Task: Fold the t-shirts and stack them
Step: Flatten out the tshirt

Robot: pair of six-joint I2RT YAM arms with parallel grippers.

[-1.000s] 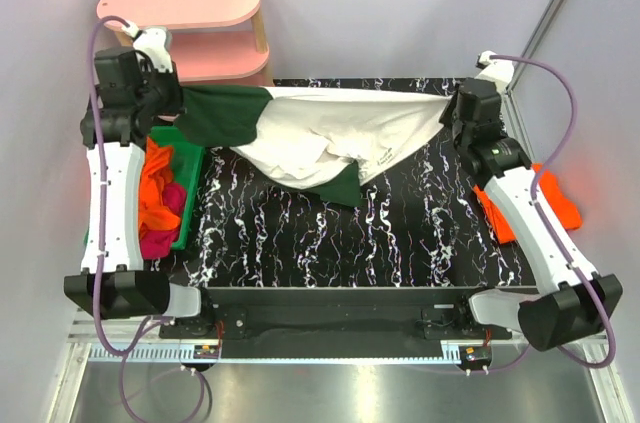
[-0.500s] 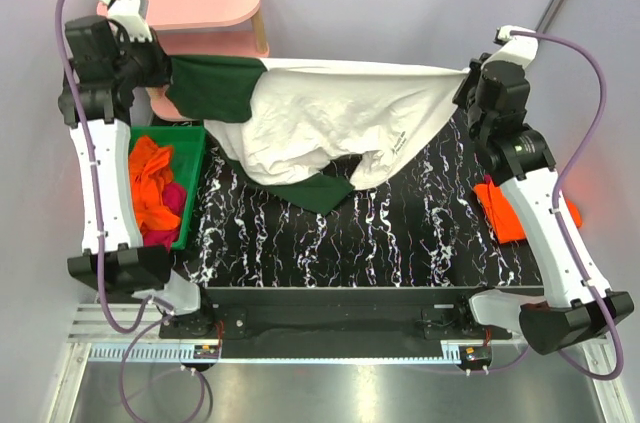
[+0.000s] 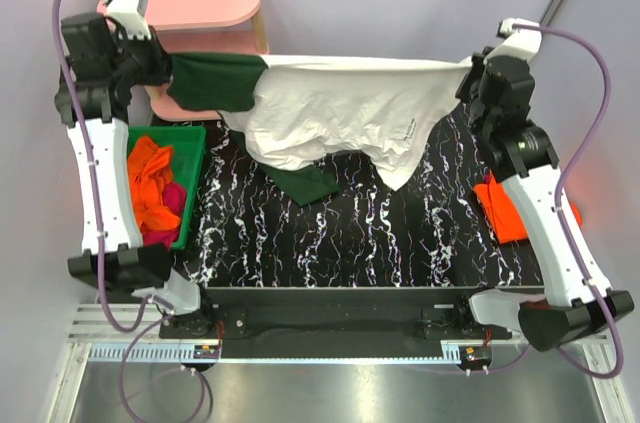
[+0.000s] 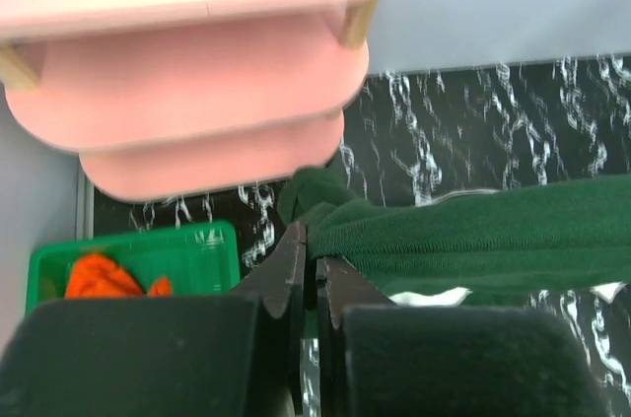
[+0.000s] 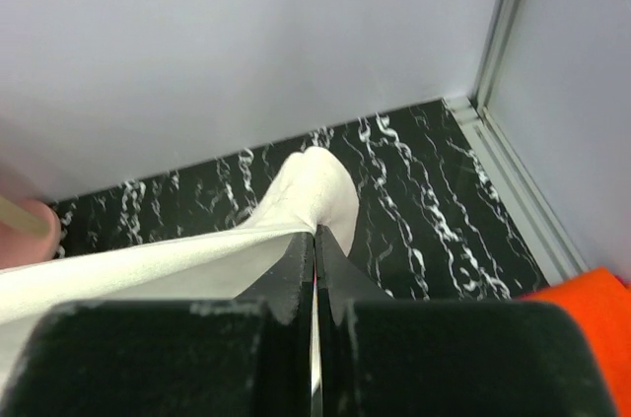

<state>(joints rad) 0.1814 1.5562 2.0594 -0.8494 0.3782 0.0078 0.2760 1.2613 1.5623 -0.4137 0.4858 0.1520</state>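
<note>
The white t-shirt point(image 3: 340, 108) with dark green sleeves hangs stretched in the air between both grippers above the far half of the table. My left gripper point(image 3: 168, 71) is shut on a green sleeve point(image 4: 463, 235) at the far left; its own view shows the gripper point(image 4: 314, 254) pinching the cloth. My right gripper point(image 3: 468, 71) is shut on a white edge point(image 5: 306, 190) at the far right, seen pinched in its own view too point(image 5: 315, 237). The other green sleeve point(image 3: 305, 181) droops onto the table. Orange and magenta t-shirts point(image 3: 155, 193) lie in a green bin. A folded orange t-shirt point(image 3: 505, 208) lies at the right.
A pink three-tier shelf point(image 3: 205, 18) stands at the far left behind the left arm. The green bin point(image 3: 190, 158) sits along the left edge of the black marbled table point(image 3: 380, 233). Grey walls and a metal rail point(image 5: 513, 180) bound the far right corner.
Both grippers have risen and pulled apart, lifting the white shirt off the table and stretching its top edge taut. The hanging body has swung, only the lower green sleeve touching the table.
</note>
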